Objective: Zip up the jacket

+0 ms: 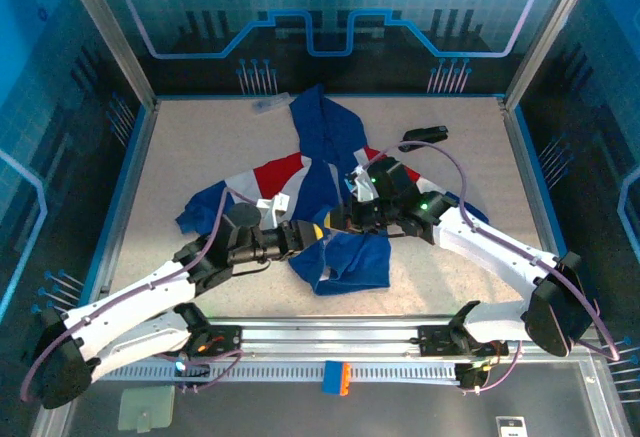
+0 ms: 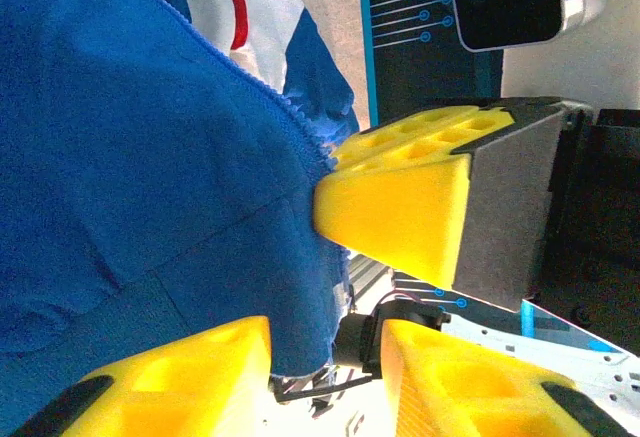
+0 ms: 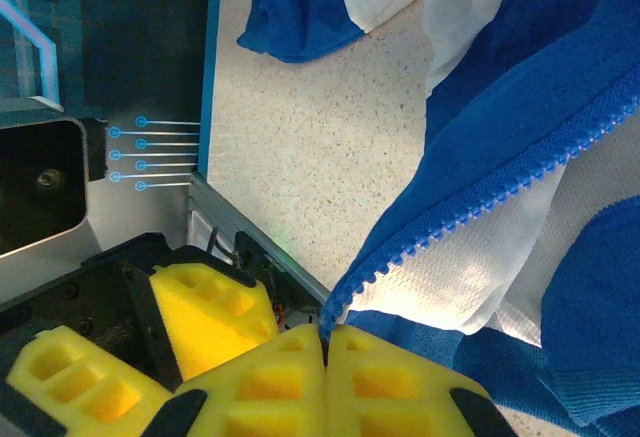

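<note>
- right gripper point(image 3: 325, 342): jaws closed, yellow pads pressed flat together along the whole seam.
- the zipper teeth point(image 3: 500, 192) of the jacket point(image 1: 320, 152) run straight down into the top of that seam, so this reads as a pinch on the zipper edge.
- right wrist view: blue outer fabric lies past the closed jaws. The white lining point(image 3: 450, 277) sits just beside the pads on one side and the speckled table point(image 3: 300, 137) on the other.
- left gripper point(image 2: 325, 357): jaws apart, with a clear gap between the pads.
- the jacket's blue hem point(image 2: 300, 327) hangs into that gap and lies against one finger point(image 2: 180, 377). The opposite pad stands clear of the cloth, so nothing is clamped.
- left wrist view: the right gripper's yellow tip sits just past the open left jaws and touches the toothed edge of the jacket.
- top view: the two grippers are tip to tip and very near each other, over the jacket's lower front.
- the jacket lies crumpled and unzipped mid-table.
- the hood end is beyond both jaws on the far side, and the red and white bands are beyond the left jaws.
- a loose blue panel lies on the near side, directly under and in front of both jaws.
- small black object point(image 1: 424, 137): on the table beyond the right jaws, well apart from both grippers and near the jacket's far edge. Can't tell if it touches the cloth.
</note>
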`<control>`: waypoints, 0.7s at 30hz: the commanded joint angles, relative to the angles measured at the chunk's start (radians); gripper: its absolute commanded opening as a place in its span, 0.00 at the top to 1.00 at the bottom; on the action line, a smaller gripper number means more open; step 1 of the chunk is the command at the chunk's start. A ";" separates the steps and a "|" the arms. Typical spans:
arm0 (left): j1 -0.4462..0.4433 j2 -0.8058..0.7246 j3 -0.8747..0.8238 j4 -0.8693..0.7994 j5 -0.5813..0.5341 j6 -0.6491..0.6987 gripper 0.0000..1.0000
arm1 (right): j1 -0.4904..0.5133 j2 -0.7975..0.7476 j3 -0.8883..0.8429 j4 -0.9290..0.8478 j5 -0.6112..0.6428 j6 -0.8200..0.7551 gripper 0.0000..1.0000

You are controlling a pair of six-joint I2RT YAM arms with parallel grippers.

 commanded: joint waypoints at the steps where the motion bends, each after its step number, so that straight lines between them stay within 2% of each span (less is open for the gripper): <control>1: 0.004 0.024 -0.021 0.093 0.035 -0.030 0.67 | 0.018 -0.002 -0.015 0.033 -0.011 0.017 1.00; 9: 0.004 0.051 -0.041 0.167 0.050 -0.060 0.73 | 0.017 0.006 -0.027 0.060 -0.013 0.032 1.00; 21: 0.004 0.042 -0.055 0.161 0.045 -0.062 0.82 | 0.020 0.022 -0.021 0.068 -0.024 0.034 1.00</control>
